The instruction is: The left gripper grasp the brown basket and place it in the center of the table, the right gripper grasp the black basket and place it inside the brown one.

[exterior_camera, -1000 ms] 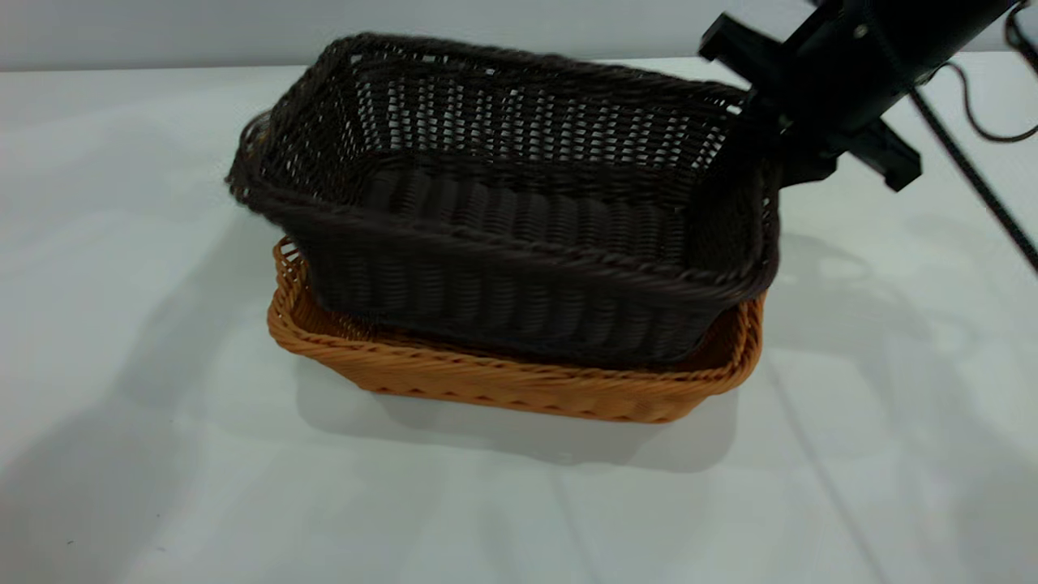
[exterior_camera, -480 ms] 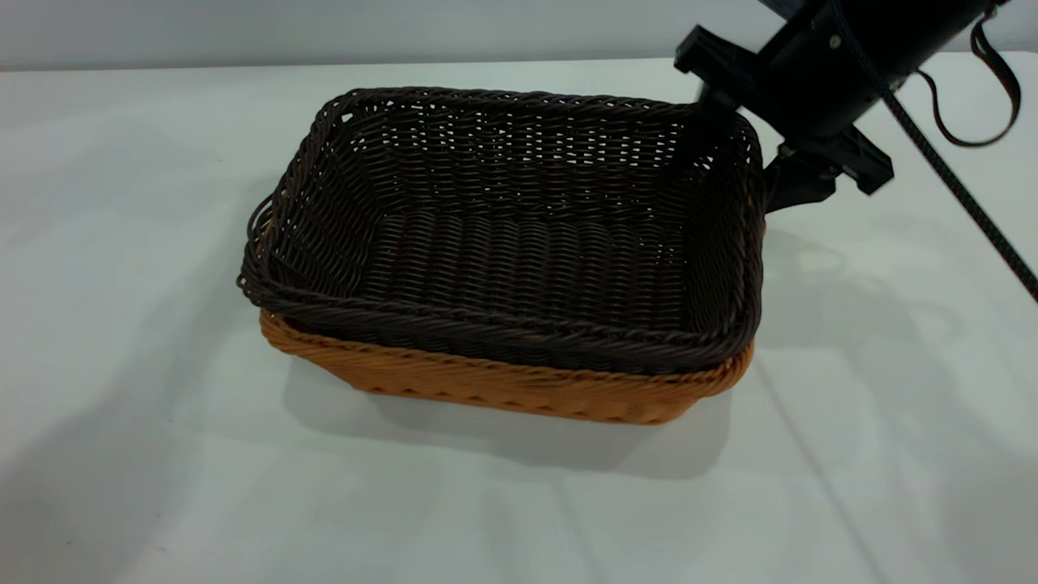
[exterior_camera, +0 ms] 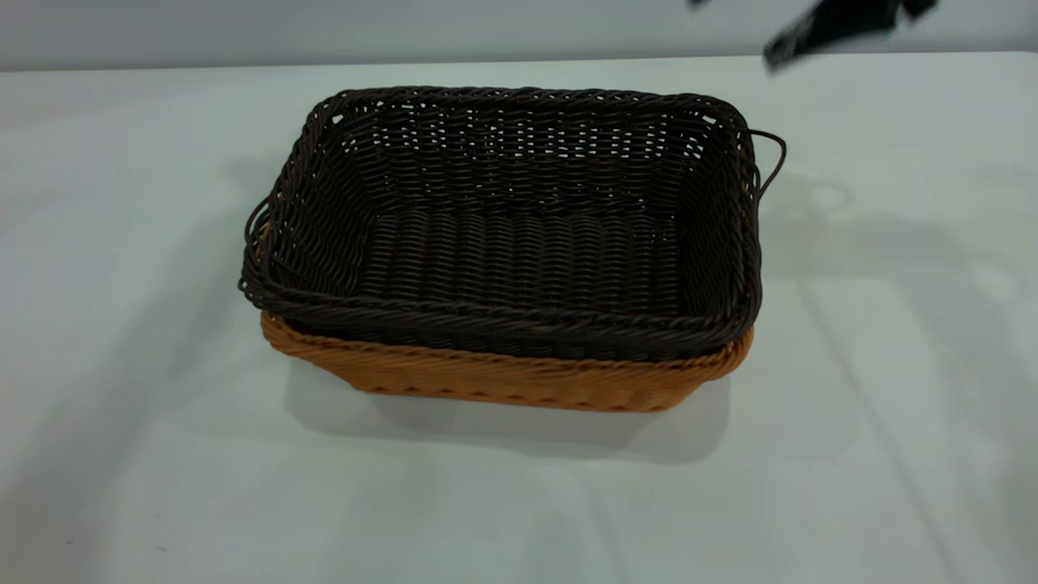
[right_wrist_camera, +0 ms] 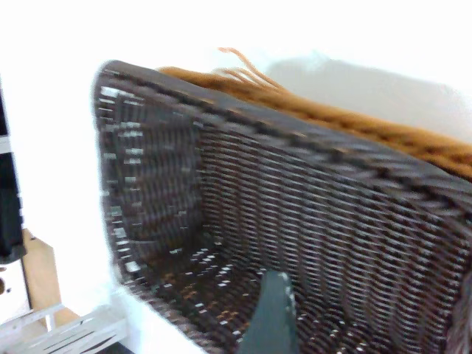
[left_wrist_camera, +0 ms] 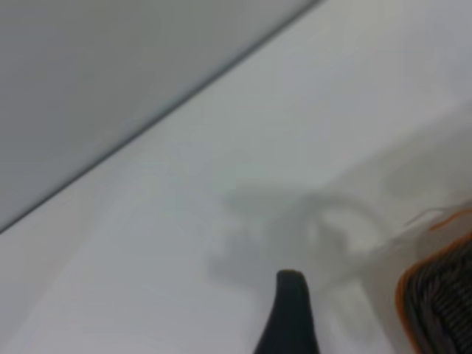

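Observation:
The black basket (exterior_camera: 527,243) sits nested level inside the brown basket (exterior_camera: 503,381) at the middle of the table (exterior_camera: 122,405). My right gripper (exterior_camera: 835,24) is open and empty, raised above and behind the baskets' right end, mostly out of the exterior view. In the right wrist view one finger (right_wrist_camera: 271,313) hangs over the black basket (right_wrist_camera: 295,199), with the brown rim (right_wrist_camera: 332,110) beyond it. My left gripper (left_wrist_camera: 366,317) is outside the exterior view. Its wrist view shows one finger (left_wrist_camera: 291,310) over bare table, apart from a corner of the brown basket (left_wrist_camera: 413,284).
The black basket's thin wire handle (exterior_camera: 774,158) sticks out at its right end. A grey wall (exterior_camera: 324,32) runs behind the table's far edge. A white and wooden frame (right_wrist_camera: 29,295) stands beyond the table in the right wrist view.
The black basket went from tilted in my right gripper to lying level inside the brown basket. My right gripper let go of its right end and rose up and away.

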`<act>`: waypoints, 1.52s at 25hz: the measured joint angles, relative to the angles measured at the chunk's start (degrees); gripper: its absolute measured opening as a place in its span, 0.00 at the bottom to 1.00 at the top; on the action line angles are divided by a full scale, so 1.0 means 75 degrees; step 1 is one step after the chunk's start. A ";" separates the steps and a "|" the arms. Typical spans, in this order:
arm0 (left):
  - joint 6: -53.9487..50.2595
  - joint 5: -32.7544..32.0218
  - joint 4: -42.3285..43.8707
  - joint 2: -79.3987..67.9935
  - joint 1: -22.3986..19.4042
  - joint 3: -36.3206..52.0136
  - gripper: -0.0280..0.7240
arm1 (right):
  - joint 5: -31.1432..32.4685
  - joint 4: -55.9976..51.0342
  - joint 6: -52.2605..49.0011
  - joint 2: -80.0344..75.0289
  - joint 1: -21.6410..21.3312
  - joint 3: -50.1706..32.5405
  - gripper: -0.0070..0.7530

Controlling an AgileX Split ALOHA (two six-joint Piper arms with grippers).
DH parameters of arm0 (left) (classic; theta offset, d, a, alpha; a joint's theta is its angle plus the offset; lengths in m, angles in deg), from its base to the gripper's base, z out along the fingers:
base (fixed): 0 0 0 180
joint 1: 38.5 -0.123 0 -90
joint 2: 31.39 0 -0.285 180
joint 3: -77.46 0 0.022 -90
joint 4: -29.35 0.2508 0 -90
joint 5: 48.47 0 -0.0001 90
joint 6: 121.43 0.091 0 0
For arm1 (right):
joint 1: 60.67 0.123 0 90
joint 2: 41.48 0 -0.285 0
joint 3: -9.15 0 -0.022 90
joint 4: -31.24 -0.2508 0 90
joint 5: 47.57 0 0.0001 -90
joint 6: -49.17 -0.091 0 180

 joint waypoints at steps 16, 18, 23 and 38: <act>-0.0546 -0.0467 0.0713 0.2473 -0.0005 0.0034 0.81 | 0.1218 0.0308 -0.0412 0.4703 -0.0146 0.0732 0.77; -0.0685 -0.0467 0.0657 0.2949 -0.0005 0.0279 0.81 | 0.1291 0.0670 -0.0582 0.5409 -0.0146 0.0732 0.77; -0.1206 -0.0467 0.0557 0.4754 -0.0005 0.1809 0.81 | 0.1345 0.1699 -0.0956 0.7045 -0.0146 0.0325 0.77; -0.1902 -0.0467 0.0549 0.9949 -0.0005 0.8261 0.81 | 0.1259 0.2122 -0.0030 1.1680 -0.0146 -0.5179 0.77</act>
